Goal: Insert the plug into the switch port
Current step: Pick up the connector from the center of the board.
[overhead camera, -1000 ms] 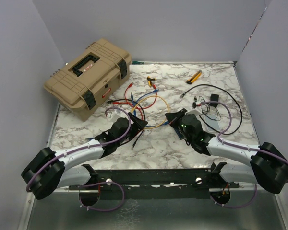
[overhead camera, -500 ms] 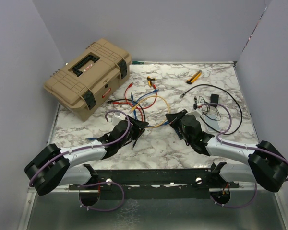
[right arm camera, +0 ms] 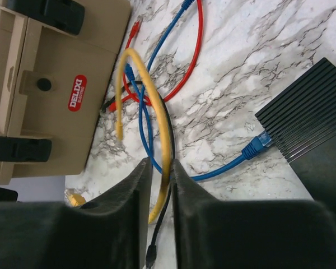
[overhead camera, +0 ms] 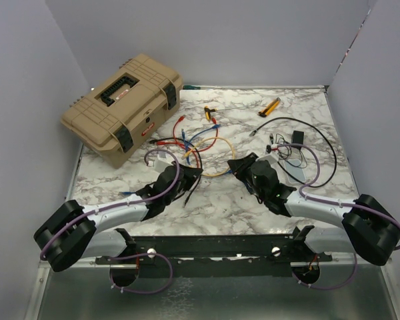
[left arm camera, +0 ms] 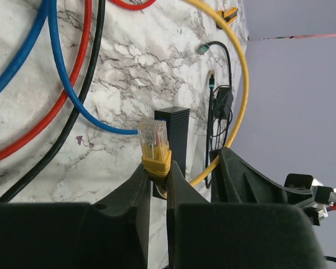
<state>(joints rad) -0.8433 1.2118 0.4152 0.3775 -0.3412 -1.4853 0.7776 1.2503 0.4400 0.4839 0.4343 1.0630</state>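
Your left pincer (left arm camera: 158,171) is clenched on the yellow boot of the plug (left arm camera: 154,140). The clear tip juts past the fingers over the tabletop (overhead camera: 220,200), still apart from the black ribbed switch box (overhead camera: 290,175), which lies under the right arm. The main risk, as I judge it, is the cable. What seems to be the plug's own yellow cable (left arm camera: 245,84) loops across to your right pincer (right arm camera: 161,168), whose jaws stand narrowly apart around it with a black lead alongside. You cannot tell whether they pinch it or merely straddle it. If they bind, carrying the plug across could twist it in the left grip or drag the tangle of red and blue cables (overhead camera: 187,137) along. You hold the boot alone, so a slightly angled push may pivot the plug or jam it on the socket rim. The black ribbed block (left arm camera: 176,129) just beyond the plug tip is your target. As for what is hidden, the switch port shows in no view. The right arm covers most of the box from above, so you cannot tell which edge carries the socket or whether it faces the plug. Nor can you read which side of the plug bears the latch.
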